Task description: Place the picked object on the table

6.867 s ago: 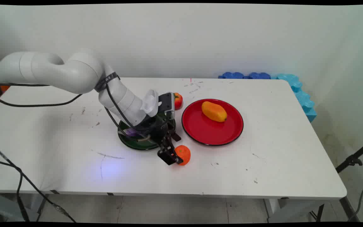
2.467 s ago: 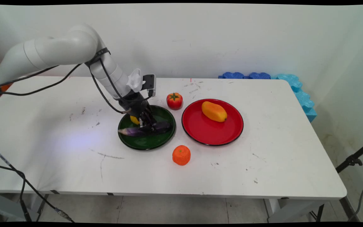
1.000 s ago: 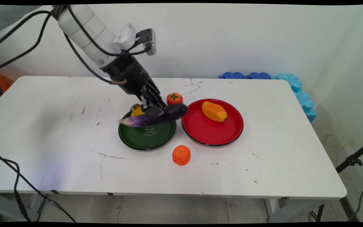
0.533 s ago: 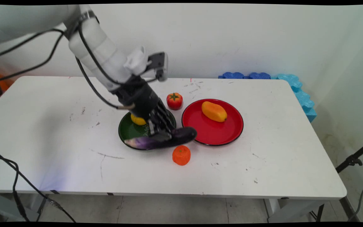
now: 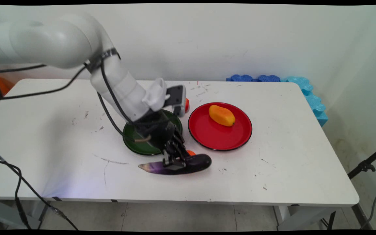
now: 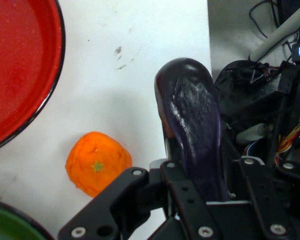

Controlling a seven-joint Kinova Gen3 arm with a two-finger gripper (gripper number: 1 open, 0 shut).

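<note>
Main view: your gripper (image 5: 174, 162) is clamped on the eggplant (image 5: 178, 165) near the green plate (image 5: 135, 143), hiding most of the orange (image 5: 191, 152); tomato (image 5: 187, 103) half-hidden. Hand view: eggplant (image 6: 195, 125) between closed fingers (image 6: 182, 200), orange (image 6: 97, 162) beside, red plate (image 6: 20, 75) cut off.

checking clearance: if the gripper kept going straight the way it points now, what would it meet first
The gripper, shut on the eggplant, points down at the white table near its front edge. Probably the eggplant meets the bare tabletop first; the orange lies just beside that line. Remaining height is unclear.
</note>
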